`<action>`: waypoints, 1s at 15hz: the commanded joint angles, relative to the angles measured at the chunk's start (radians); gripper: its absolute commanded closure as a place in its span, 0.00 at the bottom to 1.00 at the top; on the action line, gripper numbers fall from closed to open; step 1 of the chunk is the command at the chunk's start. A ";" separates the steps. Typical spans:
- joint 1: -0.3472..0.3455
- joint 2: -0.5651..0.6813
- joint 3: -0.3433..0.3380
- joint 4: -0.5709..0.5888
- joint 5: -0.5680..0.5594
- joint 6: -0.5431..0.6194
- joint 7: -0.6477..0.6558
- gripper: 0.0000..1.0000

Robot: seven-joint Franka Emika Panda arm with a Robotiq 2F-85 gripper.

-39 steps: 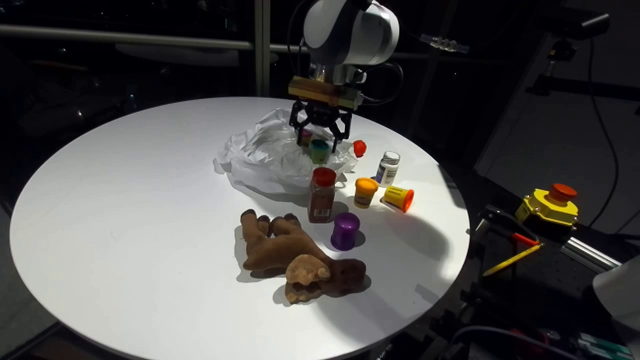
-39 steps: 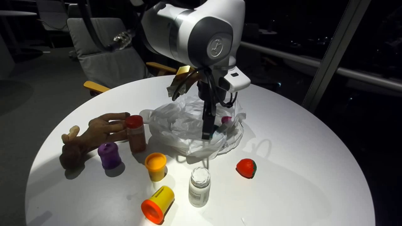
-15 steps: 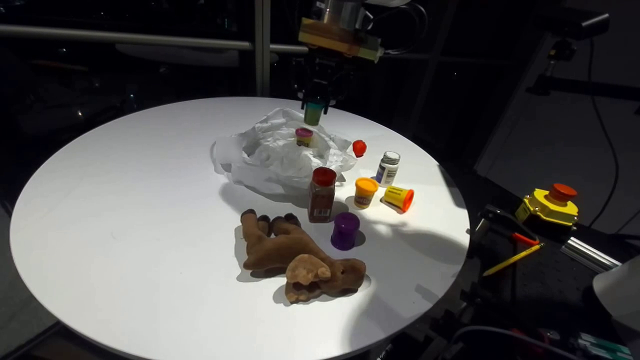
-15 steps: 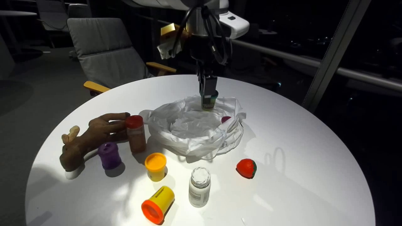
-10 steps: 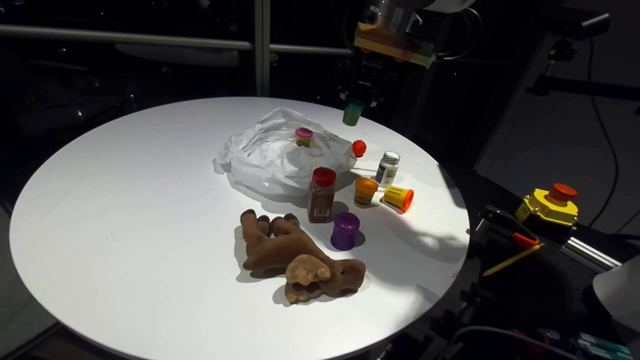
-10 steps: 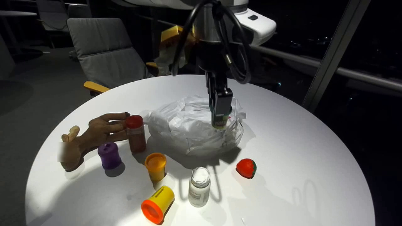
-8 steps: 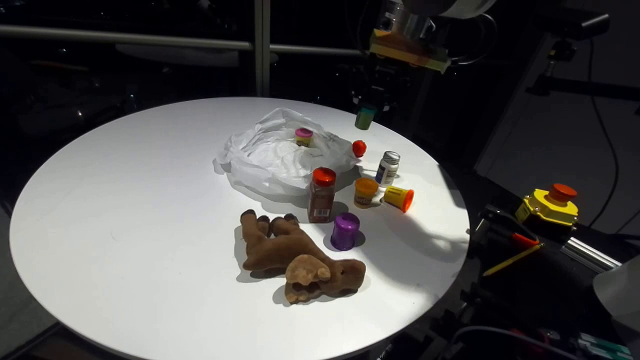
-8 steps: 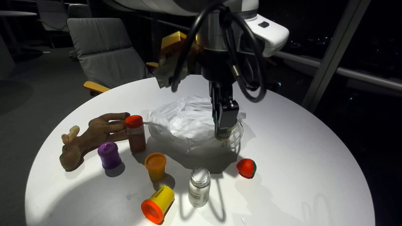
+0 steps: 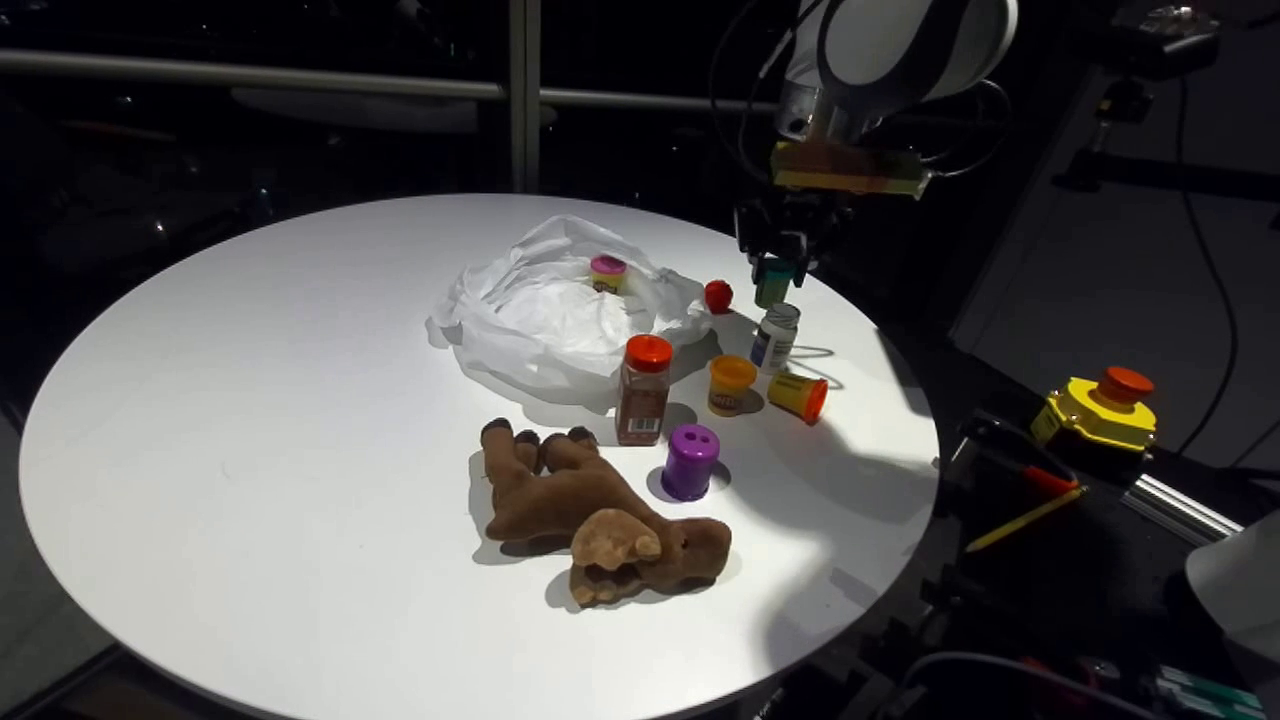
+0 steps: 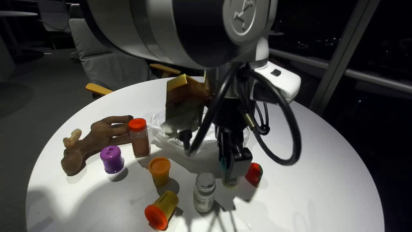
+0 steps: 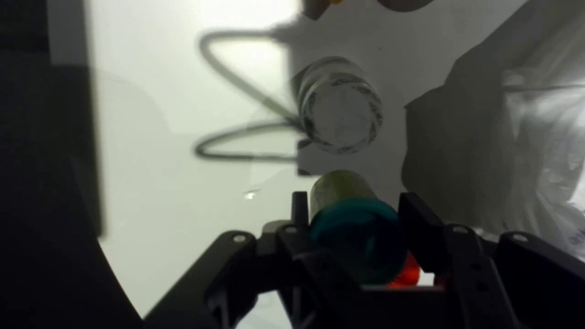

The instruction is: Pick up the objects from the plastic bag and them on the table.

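No readable text; barcode point(image 9: 644, 425) on red-lidded jar point(image 9: 643, 393).

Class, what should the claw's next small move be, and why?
Probably ease the claw slightly down before opening: it grips the teal-lidded tub outside the bag, the tub's base appears to hang above the table, and the white bottle stands close by.

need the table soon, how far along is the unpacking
Not done yet: toy, jar, purple container, bottle, strawberry, orange tub, yellow tub on the table outside the bag. In hand: green tub, in the gripper. Left: releasing it; pink-lidded tub in the bag. More may be hidden.
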 commanded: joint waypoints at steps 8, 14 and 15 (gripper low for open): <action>0.068 0.169 -0.076 0.125 -0.127 -0.067 0.107 0.15; 0.101 0.102 -0.121 0.099 -0.169 -0.034 0.146 0.00; 0.114 0.071 -0.130 0.094 -0.189 -0.033 0.143 0.00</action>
